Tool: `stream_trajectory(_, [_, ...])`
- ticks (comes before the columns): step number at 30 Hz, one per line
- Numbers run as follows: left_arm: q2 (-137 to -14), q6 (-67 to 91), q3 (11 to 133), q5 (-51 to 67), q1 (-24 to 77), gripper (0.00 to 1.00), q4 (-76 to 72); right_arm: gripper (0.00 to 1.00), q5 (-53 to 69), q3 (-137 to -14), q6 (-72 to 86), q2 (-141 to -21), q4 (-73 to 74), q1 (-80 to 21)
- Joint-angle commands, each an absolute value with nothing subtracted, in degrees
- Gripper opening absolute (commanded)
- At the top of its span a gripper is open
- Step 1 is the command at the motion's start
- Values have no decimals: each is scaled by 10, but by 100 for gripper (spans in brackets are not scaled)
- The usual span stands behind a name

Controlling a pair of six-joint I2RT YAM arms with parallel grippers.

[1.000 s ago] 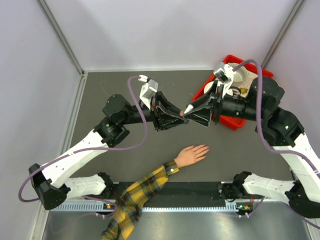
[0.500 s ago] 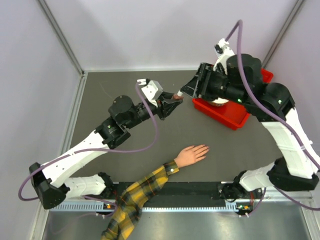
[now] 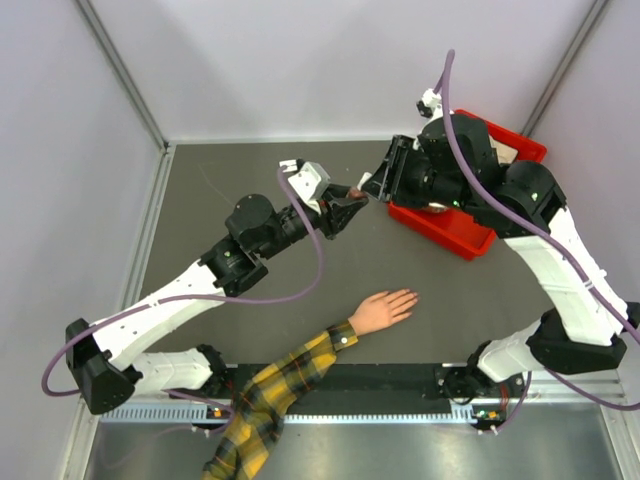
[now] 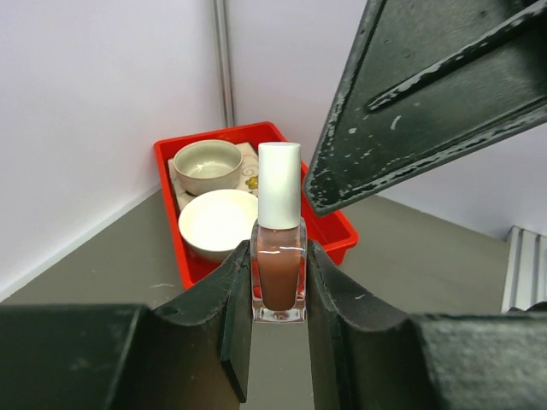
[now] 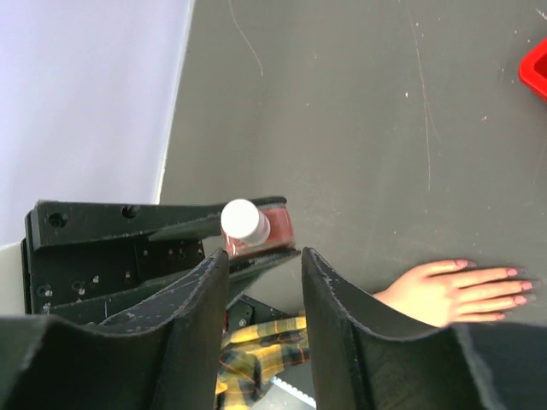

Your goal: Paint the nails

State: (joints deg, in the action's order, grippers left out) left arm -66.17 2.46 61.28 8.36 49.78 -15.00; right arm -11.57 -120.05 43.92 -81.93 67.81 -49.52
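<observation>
A small nail-polish bottle with brownish-red polish and a white cap stands upright between the fingers of my left gripper, which is shut on its glass body. My right gripper hovers just above and beside the cap, open, with nothing between its fingers. In the top view the two grippers meet over the far middle of the table, the left below the right. The pale mannequin hand in a plaid sleeve lies flat near the front, and its pink nails show in the right wrist view.
A red tray at the back right holds a white bowl and a cup. The right arm's elbow reaches over that tray. White walls close in the dark grey table at the back and sides.
Both grippers have moved toward the back of the table, the left carrying the bottle. The right arm still arches over the tray, its gripper a little lower than before.
</observation>
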Motion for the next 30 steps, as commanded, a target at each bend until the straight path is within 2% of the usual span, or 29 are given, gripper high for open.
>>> stream_trajectory(1, [-654, 49, 610, 101, 502, 0, -203, 36, -127, -1203, 428, -821, 640, -504])
stream_trajectory(5, [-655, 54, 613, 107, 502, 0, -202, 35, -127, -1205, 421, -824, 632, -504])
stream_trajectory(14, [-663, 76, 628, 128, 504, 0, -194, 21, -100, -1188, 387, -827, 621, -504])
stream_trajectory(17, [-652, 111, 619, 145, 504, 0, -221, 0, -78, -1149, 332, -799, 592, -504])
stream_trajectory(19, [-643, 151, 614, 156, 503, 0, -234, 0, -51, -1105, 248, -743, 549, -504])
stream_trajectory(21, [-629, 202, 613, 203, 496, 0, -261, 0, 47, -1003, 174, -685, 431, -503])
stream_trajectory(22, [-628, 223, 614, 224, 492, 0, -272, 0, 150, -969, 107, -624, 393, -502])
stream_trajectory(24, [-625, 286, 619, 286, 489, 0, -301, 0, 237, -892, 67, -575, 292, -494])
stream_trajectory(28, [-632, 387, 624, 382, 487, 0, -369, 0, 447, -910, 27, -573, 318, -438])
stream_trajectory(30, [-632, 403, 629, 402, 487, 0, -370, 0, 483, -943, 25, -600, 345, -435])
